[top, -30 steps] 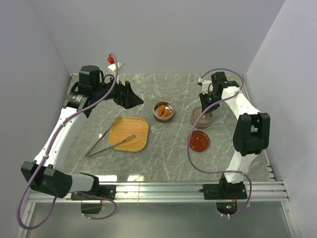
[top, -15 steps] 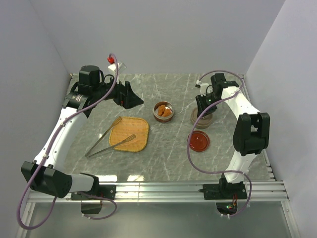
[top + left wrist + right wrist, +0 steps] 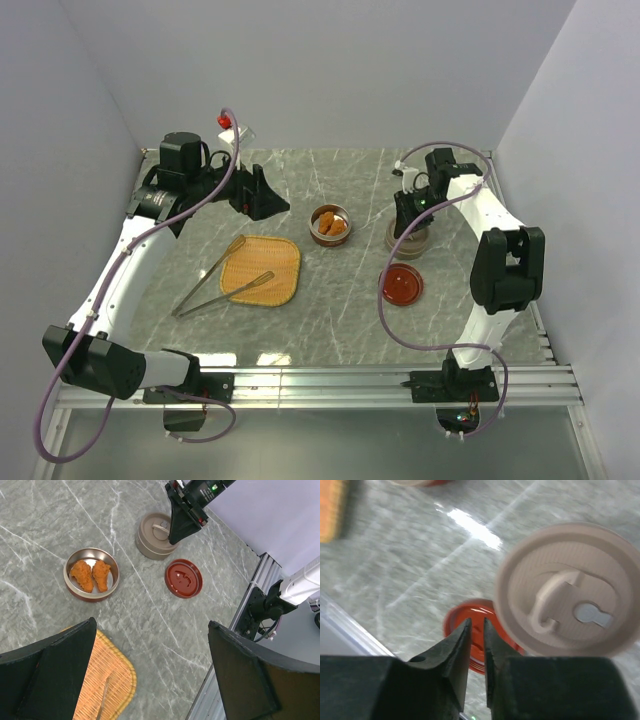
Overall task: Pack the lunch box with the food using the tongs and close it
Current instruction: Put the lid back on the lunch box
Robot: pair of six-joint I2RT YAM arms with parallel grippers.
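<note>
1. Lunch box bowl [image 3: 330, 223], top view: sat open at mid-table with nuggets [image 3: 333, 227] inside, its red lid [image 3: 402, 285] lying apart to the right, so not yet ready for closing. Tongs [image 3: 228, 293] lay untouched, tips across the woven tray [image 3: 275, 255], joined end off its near-left edge. Left gripper [image 3: 268, 197] hung behind the tray. Right gripper [image 3: 412, 213] hovered over the beige lidded container [image 3: 407, 240].
2. Left wrist view: showed two nuggets side by side in the bowl and a tongs tip on the tray. Jaws spread wide, nothing between, judged free to take the tongs.
3. Right wrist view: blurred. Jaws drawn nearly together, a thin slit left, gripping nothing. Beige lid's handle sat off to the right, seemingly the aim.
</note>
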